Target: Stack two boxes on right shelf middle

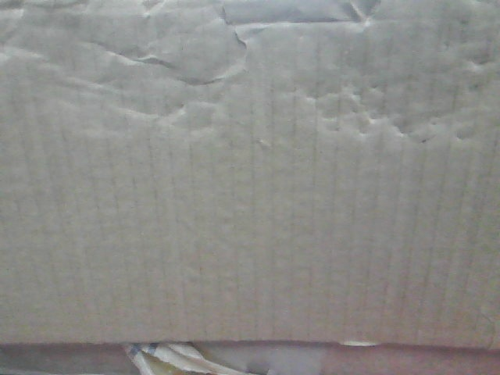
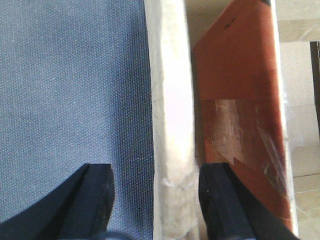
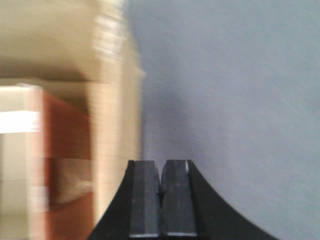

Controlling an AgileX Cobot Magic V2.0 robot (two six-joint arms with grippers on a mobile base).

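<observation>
Front view: nothing but the box (image 1: 250,195) wall, tan, ribbed and badly creased along the top, with loose tape strips (image 1: 168,358) poking out under its bottom edge. With the camera blocked like that, I'd worry about the stacking being done half blind; the shelf wasn't showing anywhere.

Left wrist view: the left gripper (image 2: 156,175) was spread wide, astride the box's pale edge (image 2: 170,100). The near finger was close against that edge and the other well off it, over the grey surface (image 2: 70,75), so nothing was clamped. Closing there might just pinch a thin wall and tilt the box.

Right wrist view (blurry): the right gripper (image 3: 161,170) had its fingers pressed together, empty, just beside the box. It could shove it.
</observation>
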